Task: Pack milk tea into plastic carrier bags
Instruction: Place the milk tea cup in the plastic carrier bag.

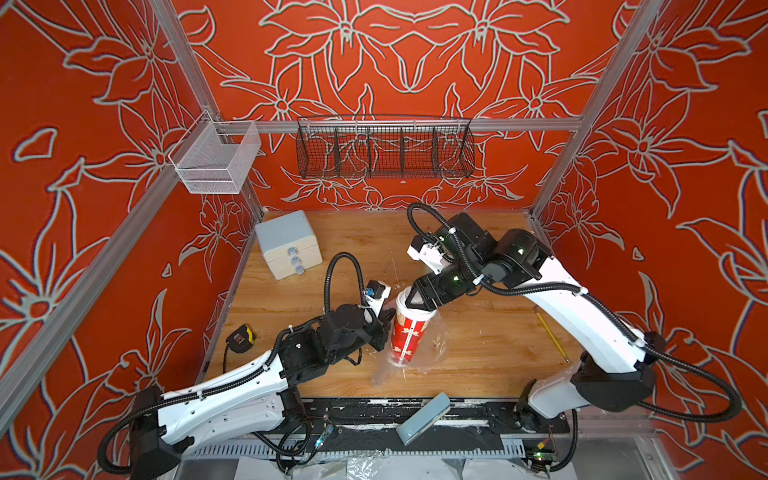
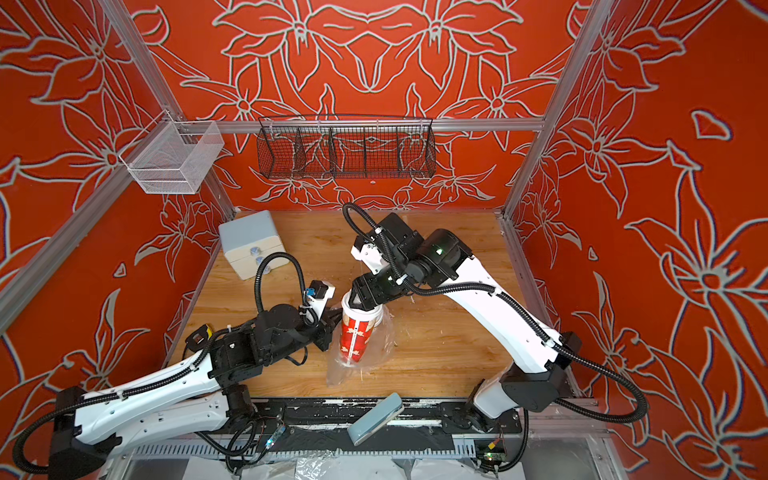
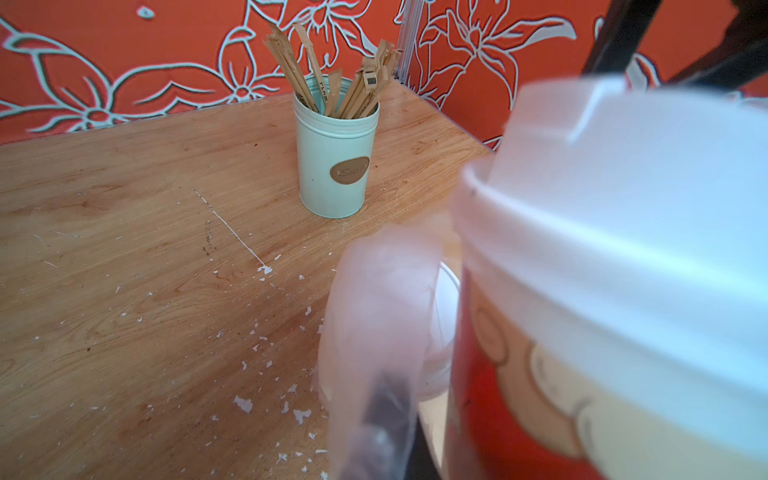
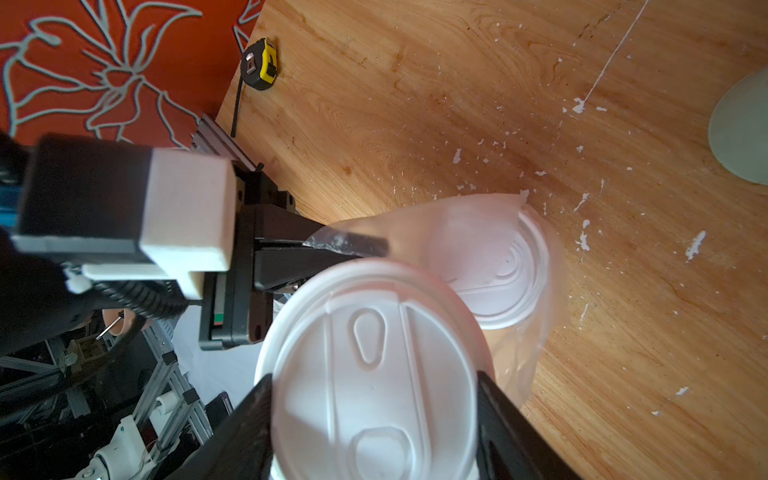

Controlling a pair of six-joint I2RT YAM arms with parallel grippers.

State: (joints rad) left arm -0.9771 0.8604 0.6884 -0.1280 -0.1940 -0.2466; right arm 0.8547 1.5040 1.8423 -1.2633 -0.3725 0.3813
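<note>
At mid-table, one cup seems already bagged while the right gripper clamps the red cup partway in (left gripper pinched tight on the bag rim).

High stereo pair over the table; wrist cameras close (both on the red-printed cup).

White-shelled, black-jointed along left arm and right arm. Trailed by black corrugated conduit, cinched with white zip ties. Tipped at the right gripper with black wedge fingers.
</note>
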